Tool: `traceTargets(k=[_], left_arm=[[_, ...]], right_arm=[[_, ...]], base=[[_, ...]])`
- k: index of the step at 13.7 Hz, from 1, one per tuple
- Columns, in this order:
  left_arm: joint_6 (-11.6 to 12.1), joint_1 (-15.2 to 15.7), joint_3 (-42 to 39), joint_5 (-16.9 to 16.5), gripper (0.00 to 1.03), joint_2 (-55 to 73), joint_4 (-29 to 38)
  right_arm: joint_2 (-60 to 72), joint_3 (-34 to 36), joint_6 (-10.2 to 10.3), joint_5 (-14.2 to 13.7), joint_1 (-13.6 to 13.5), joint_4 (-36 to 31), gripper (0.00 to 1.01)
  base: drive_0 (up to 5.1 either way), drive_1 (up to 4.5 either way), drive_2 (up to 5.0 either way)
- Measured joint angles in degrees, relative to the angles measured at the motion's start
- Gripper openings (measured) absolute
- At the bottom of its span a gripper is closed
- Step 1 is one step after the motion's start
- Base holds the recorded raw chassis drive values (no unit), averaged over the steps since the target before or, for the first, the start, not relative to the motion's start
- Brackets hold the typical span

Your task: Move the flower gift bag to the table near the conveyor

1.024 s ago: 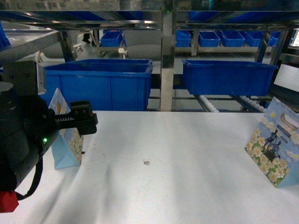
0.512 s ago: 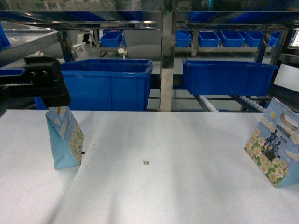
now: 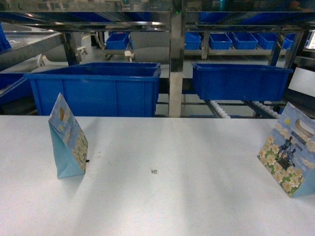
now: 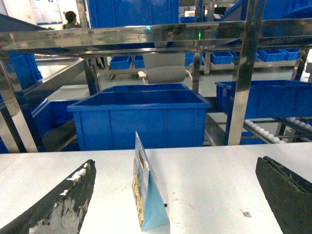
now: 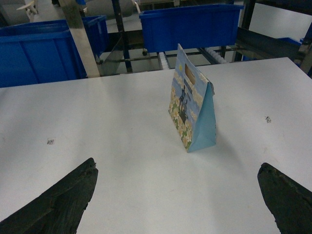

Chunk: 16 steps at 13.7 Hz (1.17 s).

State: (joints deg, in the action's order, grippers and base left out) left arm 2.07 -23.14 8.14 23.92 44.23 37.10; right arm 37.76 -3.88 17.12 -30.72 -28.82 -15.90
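Both jaws spread wide; blue bins (image 3: pixel 103 91) behind flower gift bags (image 3: pixel 68 138).

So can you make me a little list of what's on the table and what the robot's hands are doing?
left bag: flower gift bag, standing upright on the table
right bag: second gift bag, upright near the table's right edge
behind table: blue bins, conveyor
left tool: open, holding nothing
right tool: open, holding nothing
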Motion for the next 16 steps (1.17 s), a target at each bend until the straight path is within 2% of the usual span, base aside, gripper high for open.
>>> traceTargets(k=[1,2,3,4,5,6,9,10,11,12,13,14,15,16], left_arm=[[0.02,-0.55,0.0,0.57,0.98,-7.39,-6.73],[-0.02,-0.55,0.09,1.18,0.98,-10.21,-7.76],[-0.11,-0.33,0.17,1.07,0.97,-9.79,-8.94],[-0.63,1.6,0.04,-2.67,0.85,-11.23,-13.66],[-1.25,5.18,-1.57,-5.57,0.69,-14.84,-15.5],[-1.64,7.69,-2.23,-7.89,0.57,-17.35,-16.41],[-1.75,13.38,-4.87,-13.97,0.15,-23.28,-20.37],[-2.01,14.95,-5.18,-15.41,0.01,-25.16,-21.31],[-1.99,15.98,-5.22,-16.59,0.02,-26.53,-22.16],[-2.01,20.76,-5.73,-22.27,0.02,-28.44,-23.65],[-2.08,23.65,-6.34,-22.82,0.02,-29.51,-24.0],[-2.01,23.26,-7.3,-23.98,0.02,-30.88,-24.17],[-2.03,22.95,-7.3,-23.91,0.02,-31.93,-24.68],[-2.05,23.06,-7.3,-23.78,0.02,-33.09,-25.9]], right_arm=[[0.0,0.0,0.0,0.0,0.0,0.0,0.98],[0.0,0.0,0.0,0.0,0.0,0.0,0.98],[2.03,3.26,-3.1,3.28,1.79,-13.51,0.89],[0.52,3.52,-8.68,6.88,5.16,-19.47,0.76],[-9.2,3.21,-13.44,10.69,8.98,-12.98,0.6],[-13.51,3.21,-14.99,13.27,11.74,-8.39,0.47],[-21.55,3.21,-16.72,20.06,18.32,-0.37,0.05],[-23.32,3.21,-16.98,21.68,20.0,1.4,0.02],[-24.79,3.21,-16.96,23.04,21.22,2.84,0.02],[-26.62,3.21,-17.0,29.16,26.71,4.76,0.02],[-27.56,3.15,-16.98,29.64,29.38,5.44,0.02],[-28.94,3.15,-17.0,30.84,29.07,7.69,0.02],[-35.91,3.13,-17.0,30.8,28.83,16.46,0.02],[-37.44,2.95,-17.0,30.71,28.83,15.26,0.02]], base=[[0.0,0.0,0.0],[0.0,0.0,0.0],[0.0,0.0,0.0],[0.0,0.0,0.0],[0.0,0.0,0.0],[0.0,0.0,0.0],[0.0,0.0,0.0],[0.0,0.0,0.0],[0.0,0.0,0.0],[0.0,0.0,0.0],[0.0,0.0,0.0],[0.0,0.0,0.0],[0.0,0.0,0.0],[0.0,0.0,0.0]])
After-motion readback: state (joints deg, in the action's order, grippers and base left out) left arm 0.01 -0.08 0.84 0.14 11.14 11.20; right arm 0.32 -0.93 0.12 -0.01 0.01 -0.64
